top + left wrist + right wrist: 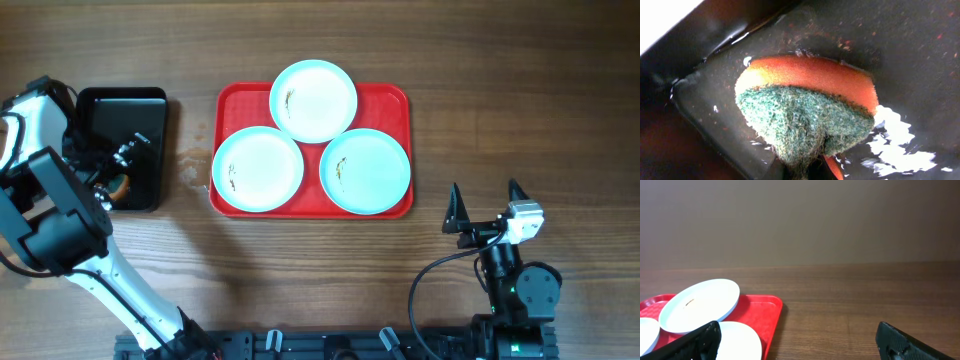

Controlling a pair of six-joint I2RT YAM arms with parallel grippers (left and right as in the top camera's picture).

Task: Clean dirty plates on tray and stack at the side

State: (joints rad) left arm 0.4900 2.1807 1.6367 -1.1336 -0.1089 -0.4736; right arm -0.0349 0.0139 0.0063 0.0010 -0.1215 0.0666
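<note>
Three pale blue plates lie on the red tray [395, 100]: one at the back [313, 100], one front left [258, 170], one front right [366, 171]. Each has a small brown-green smear. My left gripper [122, 170] is down inside the black tray [150, 110], shut on an orange sponge with a green scrub pad [805, 100] that looks pinched at its near end. My right gripper [485, 190] is open and empty, above the table right of the red tray's front corner. The right wrist view shows the tray [765, 310] and the back plate [700, 305].
The black tray floor [900, 45] is wet, with shiny water patches and small specks. A damp mark lies on the wooden table [190, 165] between the two trays. Bare wood stretches right of the red tray [865, 305].
</note>
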